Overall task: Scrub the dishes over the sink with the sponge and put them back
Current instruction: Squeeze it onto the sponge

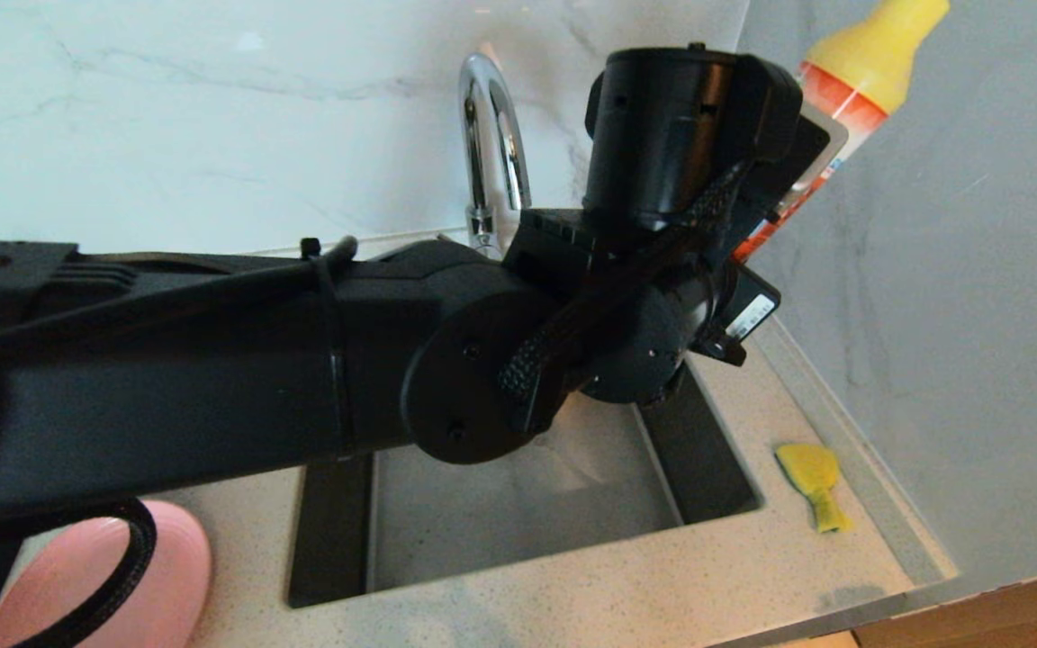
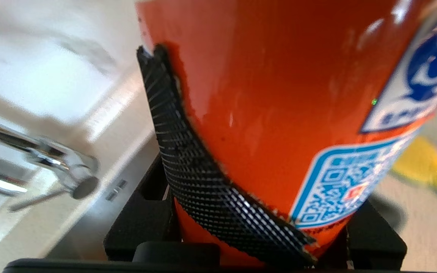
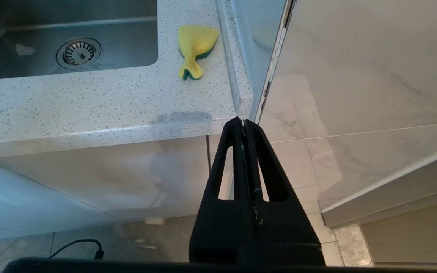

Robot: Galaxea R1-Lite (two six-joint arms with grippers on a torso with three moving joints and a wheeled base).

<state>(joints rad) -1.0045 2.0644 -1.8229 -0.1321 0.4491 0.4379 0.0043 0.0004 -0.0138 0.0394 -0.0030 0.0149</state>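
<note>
Two arms: left gripper [image 2: 241, 212] is clamped on an orange bottle [image 2: 279, 94] with a yellow cap, held raised over the sink's [image 1: 518, 513] back right corner, near the tap [image 1: 491, 144]. Right gripper [image 3: 244, 123] hangs parked just out past the counter's front edge, fingers pressed together. Sponge [image 1: 814, 481] lies on the counter right of the sink. Pink plate [image 1: 122, 576] sits left of the sink, partly hidden by the arm.

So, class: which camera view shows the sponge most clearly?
The right wrist view: the sponge lies whole and sharp on the worktop beside the sink. The head view shows it smaller, by the wall. The left wrist view gives only a yellow blur behind the held orange bottle.
</note>
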